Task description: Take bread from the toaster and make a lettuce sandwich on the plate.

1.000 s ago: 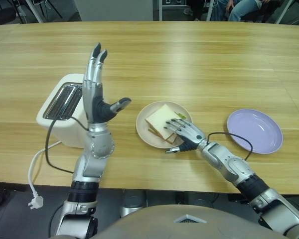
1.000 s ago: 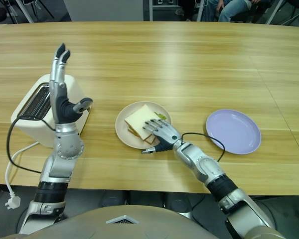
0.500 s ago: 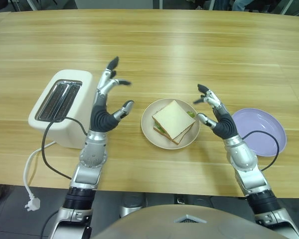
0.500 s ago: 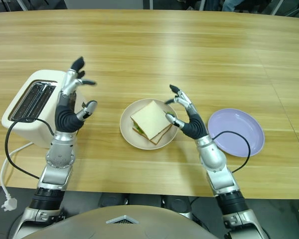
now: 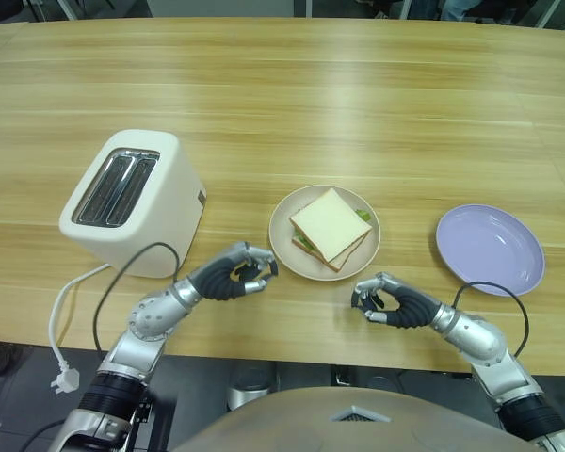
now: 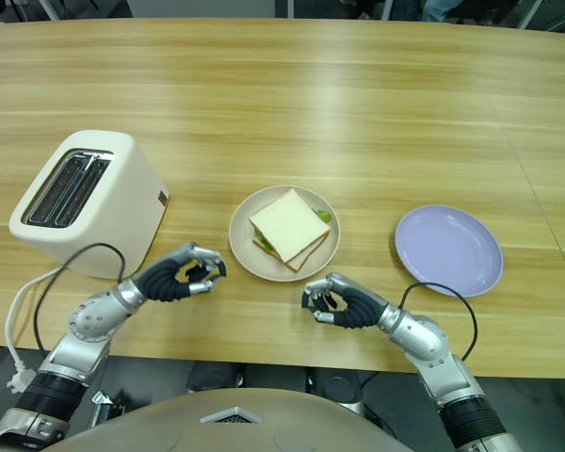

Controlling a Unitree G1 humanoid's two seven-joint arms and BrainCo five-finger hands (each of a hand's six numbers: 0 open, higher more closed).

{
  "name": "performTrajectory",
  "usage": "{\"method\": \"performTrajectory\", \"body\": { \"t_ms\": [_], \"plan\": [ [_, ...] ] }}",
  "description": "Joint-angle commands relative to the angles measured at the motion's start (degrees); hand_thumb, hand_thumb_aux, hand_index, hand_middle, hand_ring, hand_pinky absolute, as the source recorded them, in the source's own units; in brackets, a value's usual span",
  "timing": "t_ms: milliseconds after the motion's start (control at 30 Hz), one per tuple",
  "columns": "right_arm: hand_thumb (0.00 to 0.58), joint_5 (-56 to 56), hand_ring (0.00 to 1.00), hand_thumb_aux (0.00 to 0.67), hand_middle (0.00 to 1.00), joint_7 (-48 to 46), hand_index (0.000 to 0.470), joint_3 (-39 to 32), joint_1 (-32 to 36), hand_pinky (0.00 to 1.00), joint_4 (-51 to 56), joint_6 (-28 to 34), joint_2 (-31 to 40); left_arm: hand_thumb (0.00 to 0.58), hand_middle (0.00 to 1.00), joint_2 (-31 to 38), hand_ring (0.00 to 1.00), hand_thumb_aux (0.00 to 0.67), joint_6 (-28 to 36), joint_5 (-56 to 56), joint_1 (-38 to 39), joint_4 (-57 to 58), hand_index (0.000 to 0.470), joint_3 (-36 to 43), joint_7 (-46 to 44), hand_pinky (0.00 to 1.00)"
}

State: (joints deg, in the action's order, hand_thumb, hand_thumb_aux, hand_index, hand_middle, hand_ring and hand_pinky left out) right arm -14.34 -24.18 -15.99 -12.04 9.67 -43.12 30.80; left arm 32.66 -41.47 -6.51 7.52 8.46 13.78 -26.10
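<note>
Broad light wooden table, dark floor below its front edge

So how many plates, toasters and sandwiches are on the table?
plates: 2, the beige plate and the purple plate
toaster: 1
sandwich: 1
total: 4
</note>
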Motion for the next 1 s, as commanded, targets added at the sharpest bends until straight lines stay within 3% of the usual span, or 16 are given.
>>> {"method": "performTrajectory", "body": {
  "t_ms": [33, 167, 367, 800, 1000],
  "plan": [
    [0.580, -16.35, 1.00, 0.670, 1.00, 10.28, 0.460, -1.27, 2.58, 1.00, 4.49, 0.58, -1.07, 0.580, 1.00, -1.54, 1.00, 0.670, 2.84, -15.52, -2.92, 7.18, 0.460, 4.55, 4.31, 1.00],
    [0.580, -29.72, 1.00, 0.670, 1.00, 19.99, 0.460, -4.61, 5.84, 1.00, 8.00, 4.72, -2.04, 0.580, 1.00, -4.07, 1.00, 0.670, 5.12, -28.68, -6.73, 14.03, 0.460, 10.16, 11.36, 1.00],
    [0.580, -40.34, 1.00, 0.670, 1.00, 30.44, 0.460, -9.10, 11.01, 1.00, 11.93, 11.55, -3.19, 0.580, 1.00, -7.58, 1.00, 0.670, 8.82, -39.80, -11.80, 19.41, 0.460, 16.10, 20.11, 1.00],
    [0.580, -44.12, 1.00, 0.670, 1.00, 49.34, 0.460, -13.51, 32.27, 1.00, 30.66, 21.71, -10.74, 0.580, 1.00, -13.66, 1.00, 0.670, 23.87, -48.76, -27.64, 31.02, 0.460, 16.46, 46.26, 1.00],
    [0.580, -42.25, 1.00, 0.670, 1.00, 54.18, 0.460, -13.73, 33.20, 1.00, 29.68, 21.52, -9.21, 0.580, 1.00, -12.86, 1.00, 0.670, 25.18, -47.02, -28.40, 32.09, 0.460, 15.80, 53.12, 1.00]
  ]
}}
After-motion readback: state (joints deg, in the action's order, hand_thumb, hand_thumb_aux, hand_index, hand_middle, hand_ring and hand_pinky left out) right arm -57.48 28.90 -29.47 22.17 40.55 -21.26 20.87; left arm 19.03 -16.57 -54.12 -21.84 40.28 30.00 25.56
